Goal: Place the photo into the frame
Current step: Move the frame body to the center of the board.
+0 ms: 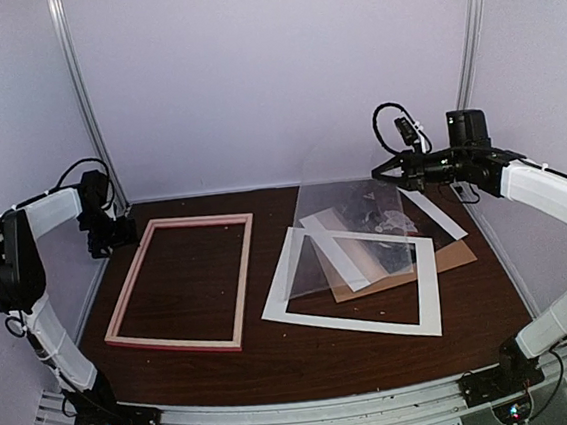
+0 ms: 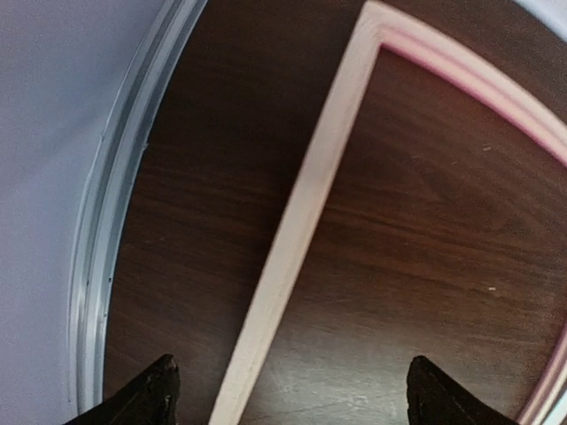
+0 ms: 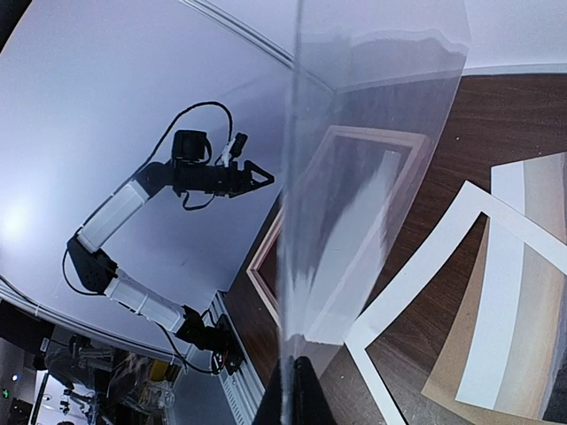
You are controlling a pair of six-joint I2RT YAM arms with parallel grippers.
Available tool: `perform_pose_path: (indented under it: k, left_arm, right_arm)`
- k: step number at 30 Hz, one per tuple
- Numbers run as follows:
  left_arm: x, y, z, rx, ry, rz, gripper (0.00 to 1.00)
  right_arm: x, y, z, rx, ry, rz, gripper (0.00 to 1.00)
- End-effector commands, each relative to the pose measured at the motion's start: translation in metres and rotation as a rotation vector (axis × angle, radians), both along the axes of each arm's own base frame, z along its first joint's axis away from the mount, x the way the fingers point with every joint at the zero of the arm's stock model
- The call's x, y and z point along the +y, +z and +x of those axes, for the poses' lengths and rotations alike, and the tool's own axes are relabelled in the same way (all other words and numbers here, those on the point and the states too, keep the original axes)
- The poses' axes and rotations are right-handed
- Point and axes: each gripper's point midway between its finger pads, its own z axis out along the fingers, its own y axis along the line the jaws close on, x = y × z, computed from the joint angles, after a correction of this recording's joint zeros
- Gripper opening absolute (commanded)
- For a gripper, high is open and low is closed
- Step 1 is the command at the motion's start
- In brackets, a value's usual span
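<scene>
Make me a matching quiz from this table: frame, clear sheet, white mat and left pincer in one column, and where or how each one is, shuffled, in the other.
Things:
1. frame
2. clear sheet
3. white mat
4. left pincer

Places or states:
A. held up by the shut right pincer
B. open, over one frame bar
C. flat on the left side of the table
D. flat, right of the frame

Pairs: 1-C, 2-A, 3-D, 4-B
</scene>
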Motion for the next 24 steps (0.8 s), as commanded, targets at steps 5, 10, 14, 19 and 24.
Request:
perform_pose_path:
  k: [5, 10, 14, 19, 24]
  left_arm:
    - [0.029, -0.053, 0.002, 0.201, -0.026, 0.105, 0.89]
    - [0.021, -0.072, 0.007, 0.235, -0.046, 0.051, 0.88]
    - [0.009, -0.085, 0.004, 0.249, -0.050, -0.019, 0.80]
    - [-0.002, -0.096, -0.005, 0.242, -0.044, -0.078, 0.69]
    - [-0.020, -0.105, -0.014, 0.248, -0.071, -0.084, 0.58]
  right_arm:
    - [0.000, 0.029, -0.010, -0.090, 0.036, 0.046, 0.00]
    - [-0.003, 0.026, -0.014, -0.087, 0.028, 0.043, 0.00]
    - [-0.003, 0.027, -0.014, -0.082, 0.024, 0.044, 0.00]
    - [-0.004, 0.036, -0.016, -0.095, 0.022, 0.033, 0.00]
    - [-0.005, 0.038, -0.015, -0.095, 0.016, 0.027, 0.00]
